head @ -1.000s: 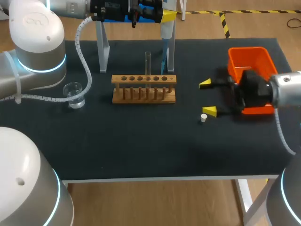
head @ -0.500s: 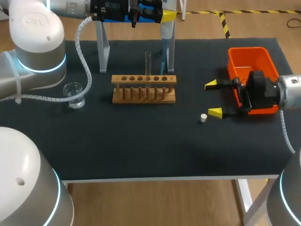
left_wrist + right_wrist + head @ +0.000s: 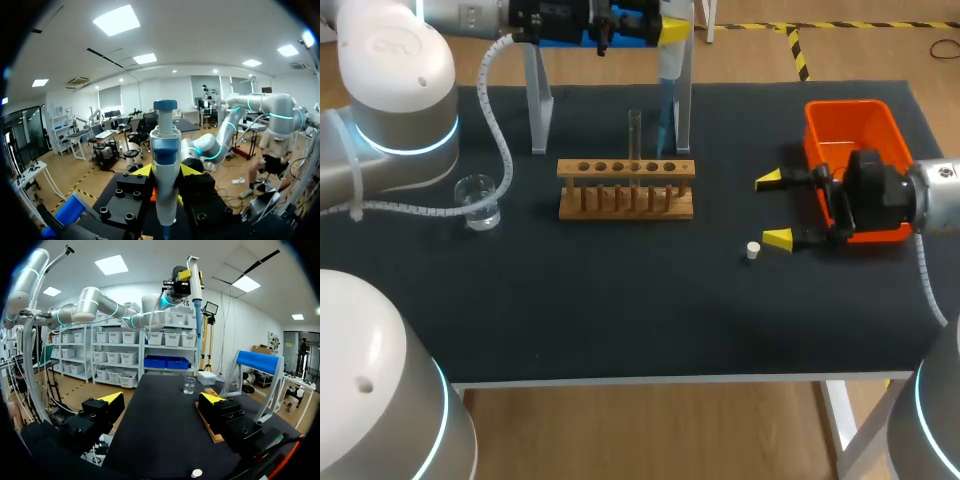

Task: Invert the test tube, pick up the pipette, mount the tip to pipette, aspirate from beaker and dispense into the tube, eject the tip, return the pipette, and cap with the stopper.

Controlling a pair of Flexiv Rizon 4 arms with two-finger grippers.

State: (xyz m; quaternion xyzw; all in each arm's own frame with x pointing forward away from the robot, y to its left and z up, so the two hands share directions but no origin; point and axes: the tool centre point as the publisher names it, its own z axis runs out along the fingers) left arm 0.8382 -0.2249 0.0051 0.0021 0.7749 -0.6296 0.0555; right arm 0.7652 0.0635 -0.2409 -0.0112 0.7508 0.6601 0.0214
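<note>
1. Head view: the left arm [image 3: 390, 90] comes in from the far left corner. Its left gripper [image 3: 660, 28] is clamped on the pipette [image 3: 671, 65], which hangs upright above the far side of the black mat [image 3: 620, 300]. The blue tip [image 3: 665, 120] on the pipette points down just beside the test tube [image 3: 634, 135], which stands upright in the wooden rack [image 3: 626, 190]. The beaker [image 3: 477, 200] sits well to the left of the rack. The right gripper [image 3: 772, 209] lies level over the mat, fingers spread wide with nothing between them, and its body overlaps the orange bin [image 3: 855, 120]. The white stopper [image 3: 752, 250] rests on the mat just beside the nearer yellow fingertip, not touching it.

2. Left wrist view: the pipette [image 3: 165, 150] stands between the two yellow fingertips [image 3: 142, 171] of the left gripper [image 3: 165, 172], gripped from both sides. Its blue-capped head rises past the fingers.

3. Right wrist view: the right gripper [image 3: 162, 399] is wide open, with only bare mat between its fingers. The beaker [image 3: 189, 385] stands far ahead along the mat. The rack [image 3: 214, 432] is partly hidden behind one finger, and the stopper [image 3: 196, 473] lies under the gripper near that same finger. High ahead, the left gripper [image 3: 186, 276] holds the pipette [image 3: 193, 267], its blue tip [image 3: 198, 340] pointing down. A strip of the orange bin [image 3: 287, 457] shows beside the gripper.
</note>
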